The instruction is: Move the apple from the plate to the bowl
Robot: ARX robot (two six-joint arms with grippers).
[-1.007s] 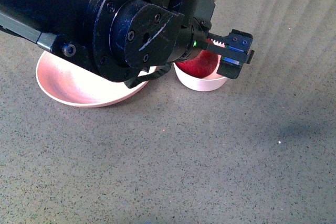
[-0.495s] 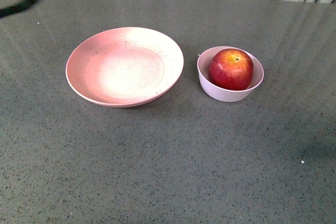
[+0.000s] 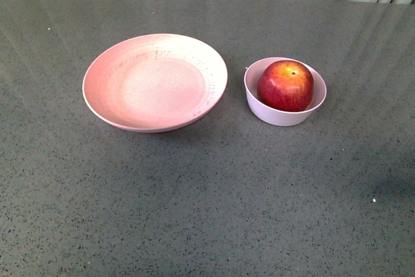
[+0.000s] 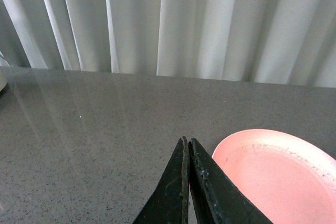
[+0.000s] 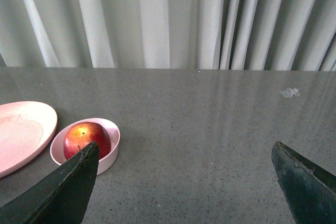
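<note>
The dark red apple (image 3: 285,85) with its yellow-orange patch sits inside the small pale bowl (image 3: 282,116). The wide salmon-pink plate (image 3: 155,82) stands empty to the bowl's left. Neither gripper shows in the front view. In the right wrist view my right gripper (image 5: 185,153) is open and empty, well back from the bowl (image 5: 107,162), the apple (image 5: 86,139) and the plate (image 5: 23,129). In the left wrist view my left gripper (image 4: 186,141) is shut on nothing, beside the plate (image 4: 278,177).
The grey speckled table (image 3: 207,205) spreads around both dishes. Pale curtains (image 4: 168,24) hang behind its far edge. A small white scrap (image 5: 289,93) lies on the table far from the bowl.
Two seconds ago an arm filled the front view with its gripper over the bowl. It has withdrawn out of that view, and the apple sits in the bowl.
</note>
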